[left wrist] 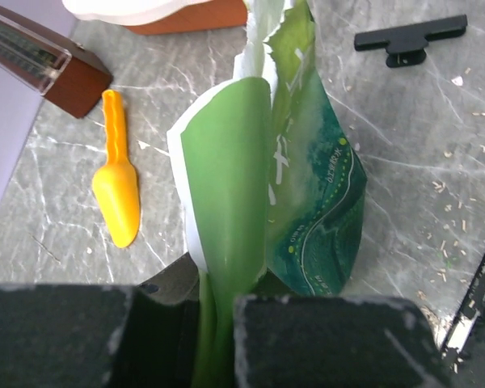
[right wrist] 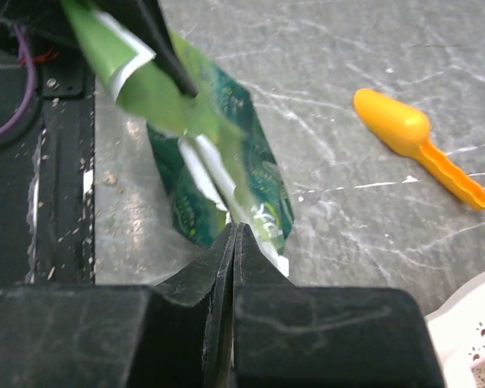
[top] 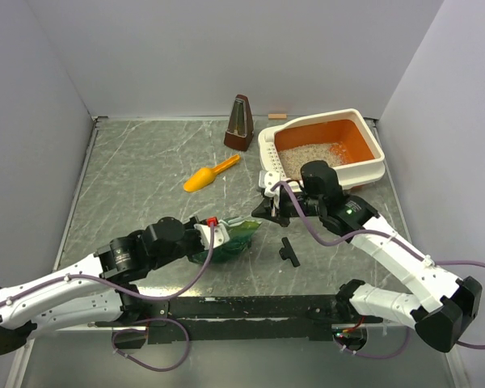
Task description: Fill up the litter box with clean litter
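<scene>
The litter box (top: 372, 174) stands at the back right, cream outside and orange inside. Pale clean litter (top: 307, 155) covers its near half. Its slotted rim shows in the right wrist view (right wrist: 473, 335). A crinkly green bag (top: 230, 237) lies stretched between my grippers over the table's middle. My left gripper (top: 206, 234) is shut on the bag's upper end (left wrist: 226, 242), which runs down between its pads (left wrist: 323, 339). My right gripper (top: 267, 208) is shut, its tips (right wrist: 236, 230) at the bag's torn upper edge (right wrist: 263, 222) and apparently pinching it.
An orange scoop (top: 210, 175) lies left of the box, also in both wrist views (left wrist: 117, 194) (right wrist: 412, 137). A brown metronome (top: 240, 123) stands at the back. A black clip (top: 288, 251) lies near the front. Stray grains (left wrist: 453, 210) dot the table.
</scene>
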Robot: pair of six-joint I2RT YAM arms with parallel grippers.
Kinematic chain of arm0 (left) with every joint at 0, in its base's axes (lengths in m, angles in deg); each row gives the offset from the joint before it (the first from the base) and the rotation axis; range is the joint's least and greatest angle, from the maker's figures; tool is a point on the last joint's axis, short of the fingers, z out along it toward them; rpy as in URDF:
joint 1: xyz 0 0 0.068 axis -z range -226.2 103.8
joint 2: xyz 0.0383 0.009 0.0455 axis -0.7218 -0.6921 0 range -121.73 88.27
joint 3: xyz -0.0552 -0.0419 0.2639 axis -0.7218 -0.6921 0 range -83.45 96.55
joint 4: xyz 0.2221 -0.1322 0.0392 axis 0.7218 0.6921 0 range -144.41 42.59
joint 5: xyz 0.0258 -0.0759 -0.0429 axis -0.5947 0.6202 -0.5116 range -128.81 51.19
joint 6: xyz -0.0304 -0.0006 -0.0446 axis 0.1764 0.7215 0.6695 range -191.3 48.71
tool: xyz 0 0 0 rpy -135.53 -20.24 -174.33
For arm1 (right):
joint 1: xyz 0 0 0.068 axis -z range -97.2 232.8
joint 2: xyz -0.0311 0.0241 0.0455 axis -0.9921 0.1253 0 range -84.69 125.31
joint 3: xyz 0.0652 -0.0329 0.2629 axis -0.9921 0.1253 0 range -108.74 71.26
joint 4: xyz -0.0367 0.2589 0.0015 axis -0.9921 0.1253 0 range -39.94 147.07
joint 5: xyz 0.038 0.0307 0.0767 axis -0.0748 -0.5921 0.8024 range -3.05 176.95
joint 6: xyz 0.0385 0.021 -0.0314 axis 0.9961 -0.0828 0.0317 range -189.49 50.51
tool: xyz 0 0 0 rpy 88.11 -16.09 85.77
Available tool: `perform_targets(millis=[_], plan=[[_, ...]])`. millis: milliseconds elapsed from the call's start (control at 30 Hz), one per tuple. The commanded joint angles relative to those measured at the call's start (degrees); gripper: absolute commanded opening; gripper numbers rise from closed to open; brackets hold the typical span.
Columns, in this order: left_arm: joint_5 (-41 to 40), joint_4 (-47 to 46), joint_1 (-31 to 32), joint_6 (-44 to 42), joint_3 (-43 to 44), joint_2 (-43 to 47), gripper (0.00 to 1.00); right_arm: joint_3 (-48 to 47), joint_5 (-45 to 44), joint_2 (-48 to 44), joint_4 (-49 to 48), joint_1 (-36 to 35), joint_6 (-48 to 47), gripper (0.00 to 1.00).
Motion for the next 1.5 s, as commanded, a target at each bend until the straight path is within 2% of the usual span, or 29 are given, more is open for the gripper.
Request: perform_targets(millis=[0, 300, 900, 1467], plan=[[-1.7, -5.7, 0.6, -1.5, -1.9, 3.2, 0.01, -5.8, 3.2, 1.1, 4.8, -0.1, -4.0, 0.00], [-1.9, -6.1, 0.6, -1.0, -3.2, 6.6, 0.01, -12.4, 1.4, 8.0, 10.3, -0.9, -6.4, 0.00], [-3.4, -6.4, 0.5, -0.7, -2.5, 6.3, 0.01, -11.6, 0.3, 8.9, 12.4, -4.0, -8.7, 0.00], [-2.9, -6.7, 0.6, -0.3, -2.2, 7.3, 0.01, -13.4, -1.2, 13.7, 13.3, -5.3, -10.0, 0.00]])
